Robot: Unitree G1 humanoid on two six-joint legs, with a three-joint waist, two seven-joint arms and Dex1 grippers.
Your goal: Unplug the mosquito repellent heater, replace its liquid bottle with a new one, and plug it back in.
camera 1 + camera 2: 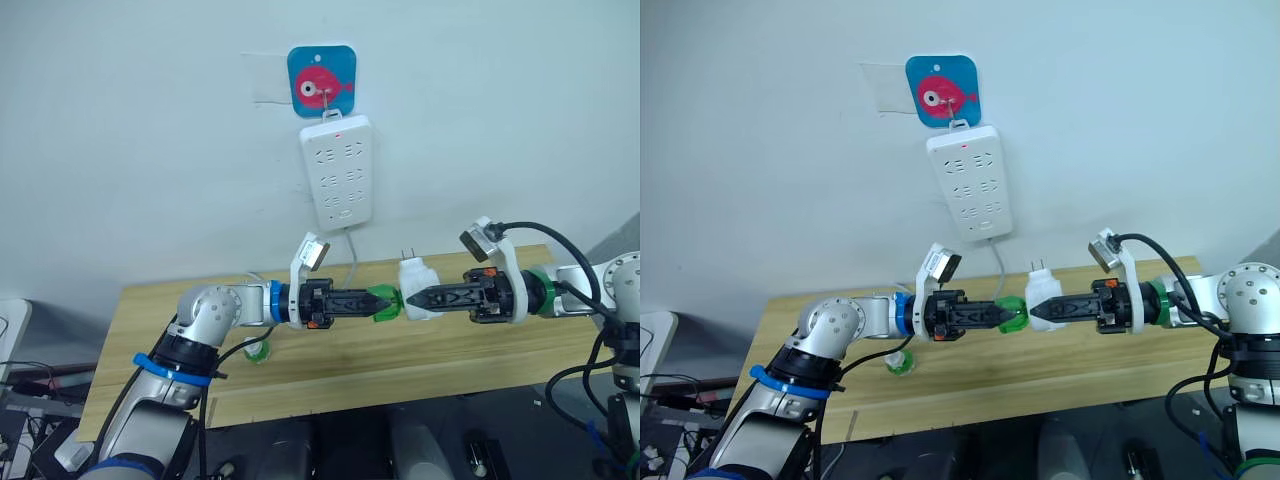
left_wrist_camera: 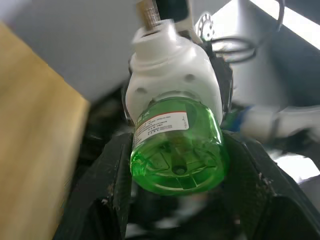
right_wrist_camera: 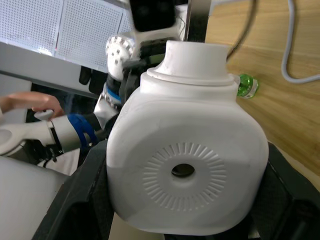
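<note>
Already unplugged, the mosquito repellent heater [image 1: 416, 290] is held in mid-air below the wall-hung power strip [image 1: 338, 172], its prongs pointing up towards it. The right gripper [image 1: 412, 297] is pinched on the heater's white body. The left gripper [image 1: 393, 299] is pinched on a green liquid bottle [image 1: 384, 303] whose neck sits in the heater's underside. Whether this bottle is being removed or fitted cannot be told. A second green bottle [image 1: 257, 352] lies on the wooden table [image 1: 340, 360], below and well to the left of the strip. Plugging back in is judged to remain.
</note>
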